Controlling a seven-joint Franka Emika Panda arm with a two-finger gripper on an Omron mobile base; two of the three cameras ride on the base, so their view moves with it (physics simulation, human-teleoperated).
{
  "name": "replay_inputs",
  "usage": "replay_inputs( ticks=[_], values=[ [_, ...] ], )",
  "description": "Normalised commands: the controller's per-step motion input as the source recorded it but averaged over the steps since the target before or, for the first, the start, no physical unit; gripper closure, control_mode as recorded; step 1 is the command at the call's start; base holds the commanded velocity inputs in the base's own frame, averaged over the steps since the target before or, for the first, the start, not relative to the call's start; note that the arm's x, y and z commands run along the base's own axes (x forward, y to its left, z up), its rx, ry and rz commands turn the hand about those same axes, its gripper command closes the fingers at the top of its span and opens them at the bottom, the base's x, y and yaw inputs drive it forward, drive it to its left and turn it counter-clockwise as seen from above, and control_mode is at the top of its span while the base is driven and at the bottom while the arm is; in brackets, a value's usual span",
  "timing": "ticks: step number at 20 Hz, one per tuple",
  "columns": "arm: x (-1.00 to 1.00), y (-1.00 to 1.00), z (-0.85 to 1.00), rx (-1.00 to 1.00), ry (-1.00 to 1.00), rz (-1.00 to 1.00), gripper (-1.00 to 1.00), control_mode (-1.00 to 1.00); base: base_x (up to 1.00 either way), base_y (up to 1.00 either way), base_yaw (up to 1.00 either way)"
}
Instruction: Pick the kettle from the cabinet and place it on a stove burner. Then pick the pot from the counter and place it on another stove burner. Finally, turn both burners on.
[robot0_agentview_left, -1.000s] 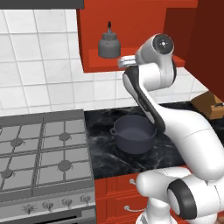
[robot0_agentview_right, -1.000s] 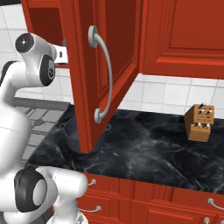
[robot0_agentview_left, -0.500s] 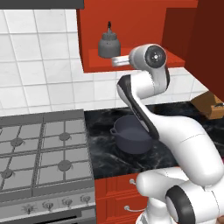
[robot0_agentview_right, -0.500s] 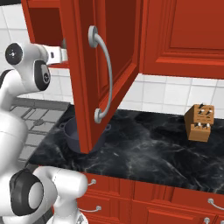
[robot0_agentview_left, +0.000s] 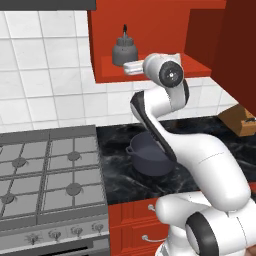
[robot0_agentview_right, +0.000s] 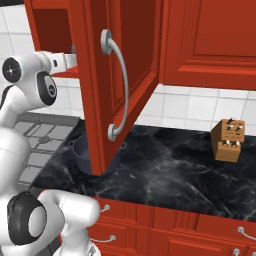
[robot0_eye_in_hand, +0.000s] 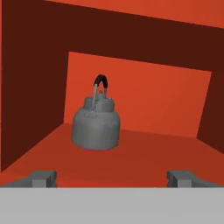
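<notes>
The glossy red wall cabinet (robot0_agentview_left: 150, 67) with an open door has a flat red floor inside, near the top middle of the left base view. The small grey metal kettle (robot0_agentview_left: 124, 50) with a black arched handle stands upright on it.

Lower down, the shiny black marble counter (robot0_agentview_right: 170, 175) holds the wide dark blue-grey pot (robot0_agentview_left: 150, 155) at the middle of the left base view. A brown wooden knife block (robot0_agentview_right: 228, 140) stands on it at the right of the right base view.

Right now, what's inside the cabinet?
The kettle stands upright on the cabinet floor, alone as far as the hand view shows. Its spout can't be made out.
</notes>
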Motion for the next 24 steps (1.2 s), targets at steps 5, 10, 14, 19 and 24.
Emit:
replay_inputs(
  ticks=[5, 10, 14, 19, 24],
  values=[
    [0.15, 0.02, 0.01, 0.0, -0.05, -0.02, -1.0, -1.0, 0.0, 0.0, 0.0],
    [0.13, -0.13, 0.0, 0.0, 0.0, 0.0, -1.0, -1.0, 0.0, 0.0, 0.0],
    [0.33, 0.03, 0.04, 0.0, 0.0, -0.03, -1.0, -1.0, 0.0, 0.0, 0.0],
    [0.33, 0.08, 0.11, 0.0, 0.03, -0.02, -1.0, -1.0, 0.0, 0.0, 0.0],
    [0.28, 0.21, 0.18, 0.0, 0.05, -0.03, -1.0, -1.0, 0.0, 0.0, 0.0]
  ],
)
